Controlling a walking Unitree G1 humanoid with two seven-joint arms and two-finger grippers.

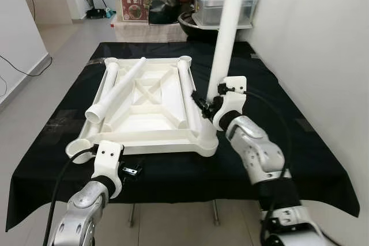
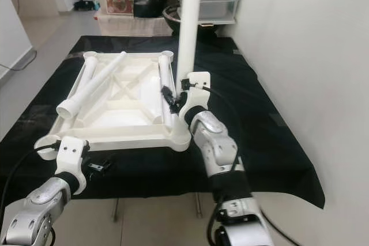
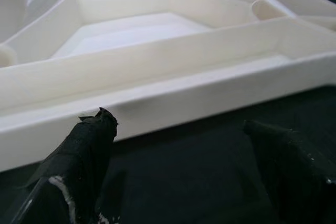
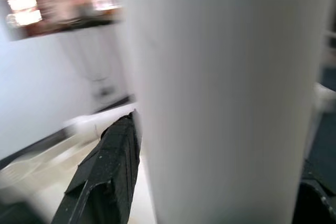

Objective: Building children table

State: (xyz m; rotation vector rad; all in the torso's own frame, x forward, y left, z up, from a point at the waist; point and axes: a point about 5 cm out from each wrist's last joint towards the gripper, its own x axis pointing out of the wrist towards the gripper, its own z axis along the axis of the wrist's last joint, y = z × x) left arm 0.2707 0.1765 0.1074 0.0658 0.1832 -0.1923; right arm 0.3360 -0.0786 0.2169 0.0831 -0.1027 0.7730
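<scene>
At the near right corner of the upside-down white tabletop point(image 1: 151, 93), holding a white table leg point(image 1: 226, 33) upright, right gripper point(image 1: 209, 103) clamped round it. Needing straight, slow pushing into the corner socket point(image 1: 207, 142). Resting near the front edge, left gripper point(image 3: 178, 150) with fingers apart.

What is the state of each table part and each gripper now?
Table top: upside down on the black cloth.
Upright leg: held at the near right corner socket.
Loose legs: lying on the table top.
Right gripper: shut on the upright leg.
Left gripper: open, holding nothing.
</scene>
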